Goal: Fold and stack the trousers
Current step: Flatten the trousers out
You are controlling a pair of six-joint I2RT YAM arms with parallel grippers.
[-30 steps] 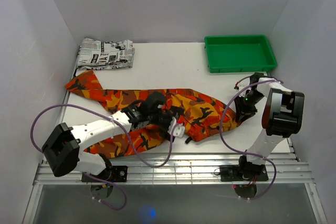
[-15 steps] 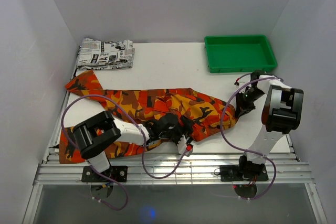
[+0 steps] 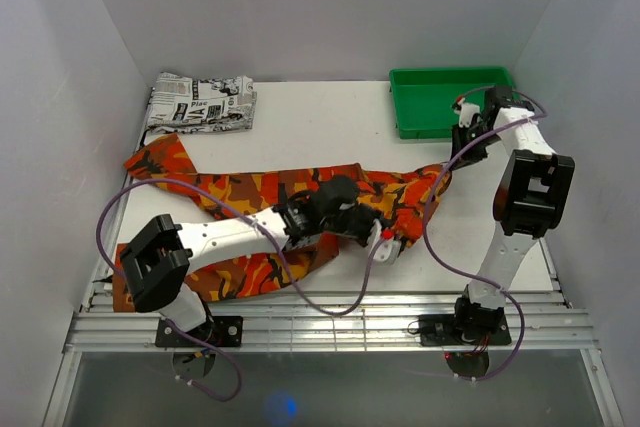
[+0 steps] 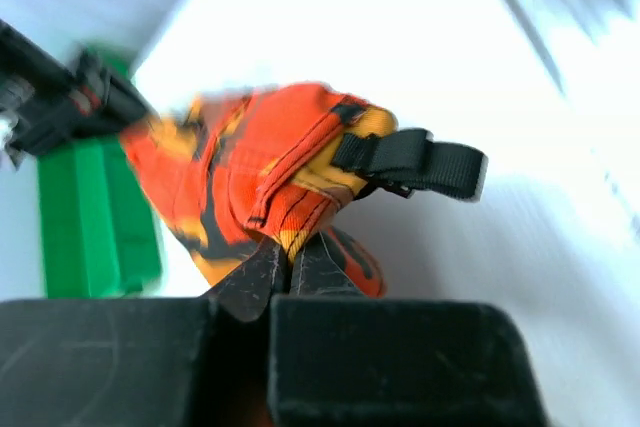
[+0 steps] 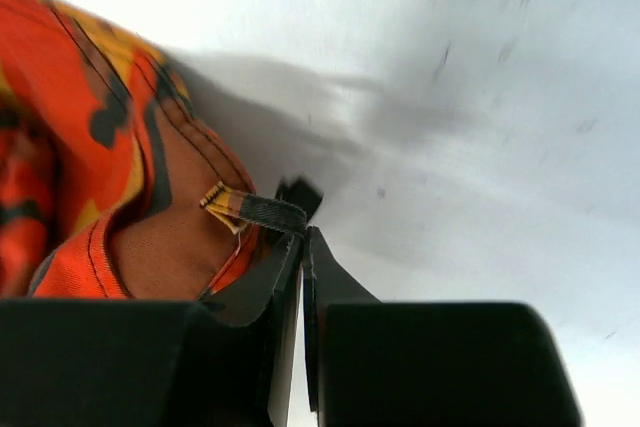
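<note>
The trousers (image 3: 225, 190) sprawl from the left edge across the middle of the table (image 3: 330, 127) — the left gripper (image 4: 288, 259) is clenched on a fold near centre, and the right gripper (image 5: 302, 239) pinches their edge at right, just below the green tray (image 3: 455, 102).

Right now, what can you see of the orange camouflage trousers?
The soft cloth trousers, printed in orange, red, yellow and black camouflage, lie crumpled across the white table. Their two long legs point left, one reaching the near-left corner. A black strap sticks out at the waist end on the right. The left gripper is shut on a fold there, and the right gripper is shut on a hem edge, pulling it towards the far right.
</note>
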